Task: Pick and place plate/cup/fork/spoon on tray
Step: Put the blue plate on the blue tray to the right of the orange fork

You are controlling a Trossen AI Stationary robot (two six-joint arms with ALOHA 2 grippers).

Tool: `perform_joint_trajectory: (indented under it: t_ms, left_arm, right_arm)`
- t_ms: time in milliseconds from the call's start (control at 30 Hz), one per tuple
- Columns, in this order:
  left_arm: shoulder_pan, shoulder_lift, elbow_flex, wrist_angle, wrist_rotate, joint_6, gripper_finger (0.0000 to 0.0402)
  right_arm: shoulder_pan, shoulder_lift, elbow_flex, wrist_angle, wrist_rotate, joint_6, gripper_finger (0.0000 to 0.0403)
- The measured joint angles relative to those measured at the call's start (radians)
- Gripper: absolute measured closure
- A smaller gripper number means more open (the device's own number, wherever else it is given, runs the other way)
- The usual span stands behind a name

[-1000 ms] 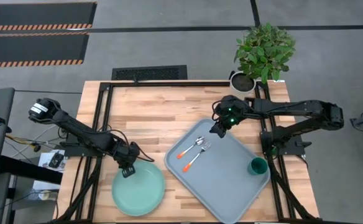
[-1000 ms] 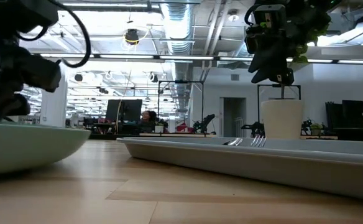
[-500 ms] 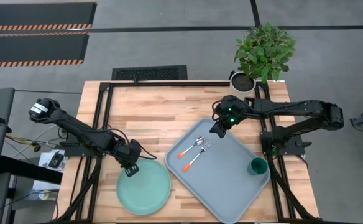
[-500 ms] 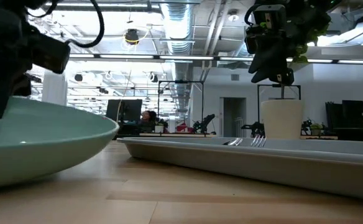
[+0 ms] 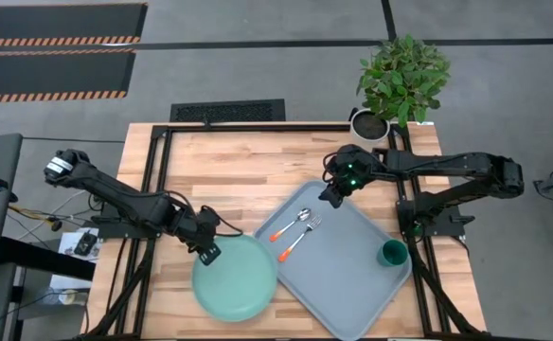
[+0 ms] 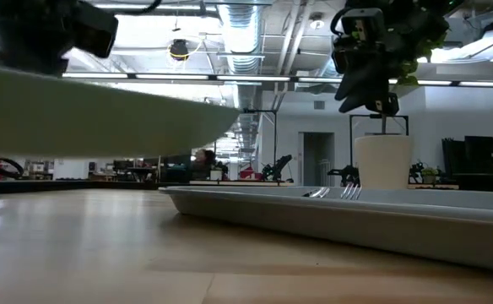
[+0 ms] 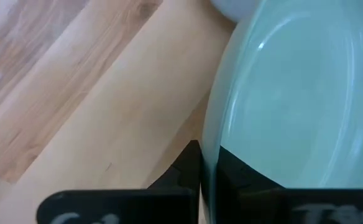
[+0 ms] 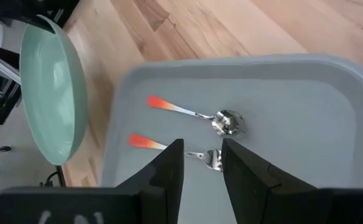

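The pale mint-green plate (image 5: 236, 277) hangs above the table near the left edge of the grey-blue tray (image 5: 352, 284). My left gripper (image 5: 206, 252) is shut on its rim. In the low view the plate (image 6: 103, 118) is clear of the wood. The spoon (image 5: 294, 224) and the fork (image 5: 301, 239) lie side by side on the tray's far left part, and the dark green cup (image 5: 393, 253) stands at its right side. My right gripper (image 8: 201, 168) hovers open over the tray's far corner, above the utensil heads, with nothing between its fingers. My left gripper pinches the plate's rim (image 7: 207, 163) at the plate's far-left side, one finger on the upper face and one underneath. The fingers come slanting down from the table's left. The plate is lifted clear of the table, slightly tilted, reaching away from the fingers toward the tray.
A potted plant in a white pot (image 5: 369, 123) stands at the table's far right corner. Bare wood (image 5: 229, 180) spreads over the far left half of the table. The black frame rails (image 5: 158, 189) run along the table's sides.
My left gripper has risen and gone toward the table's right edge, rolling somewhat, with the plate in its hold. The plate, which lay on the wood, is now lifted clear, and its right edge has come to the tray's left rim.
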Motion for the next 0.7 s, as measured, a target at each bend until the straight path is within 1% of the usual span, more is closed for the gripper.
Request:
perform_joint_trajectory:
  t_ms: [200, 267, 367, 567, 700]
  left_arm:
    - [-0.039, 0.0, 0.064, -0.116, 0.009, -0.013, 0.0401]
    - [-0.054, 0.0, 0.084, -0.134, -0.011, -0.026, 0.0401]
    - [-0.062, -0.001, 0.108, -0.15, -0.089, -0.053, 0.0401]
    - [-0.061, -0.011, 0.138, -0.157, -0.249, -0.095, 0.0401]
    - [-0.044, -0.037, 0.147, -0.164, -0.392, -0.124, 0.0401]
  right_arm:
    - [0.0, 0.0, 0.0, 0.018, 0.0, 0.001, 0.0269]
    - [0.0, 0.0, 0.0, 0.018, 0.0, 0.001, 0.027]
    - [0.006, 0.0, 0.0, 0.025, 0.006, 0.001, 0.027]
    - [0.039, 0.0, 0.0, 0.096, 0.063, 0.001, 0.0271]
    - [0.059, 0.0, 0.0, 0.159, 0.122, -0.001, 0.0271]
